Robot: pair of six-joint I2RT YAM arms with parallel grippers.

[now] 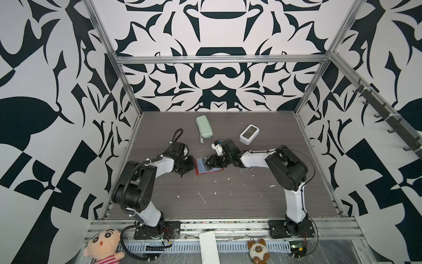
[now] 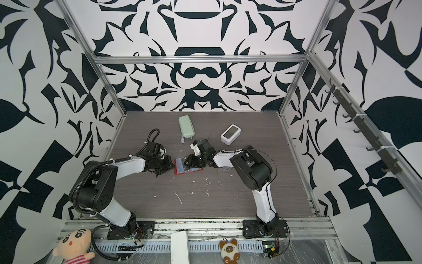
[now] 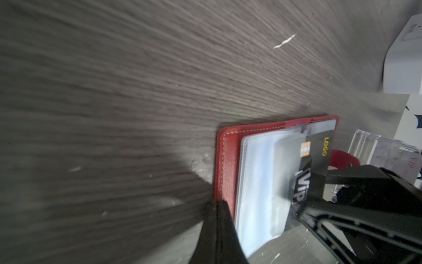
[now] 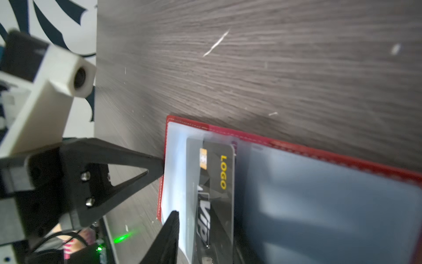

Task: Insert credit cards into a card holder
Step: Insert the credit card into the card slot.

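Right wrist: black card (image 4: 217, 173), likely stiff, slick, part-sleeved in holder (image 4: 296, 148); I'd push its free edge. Right gripper (image 4: 169, 188) spread; left gripper (image 3: 218, 212) pressed together.

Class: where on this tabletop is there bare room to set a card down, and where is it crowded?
Free: the front tabletop, from the card holder to the aluminium front rail. Crowded: the centre, where left end effector and right end effector meet at it, with the mint-green case and white display unit behind.
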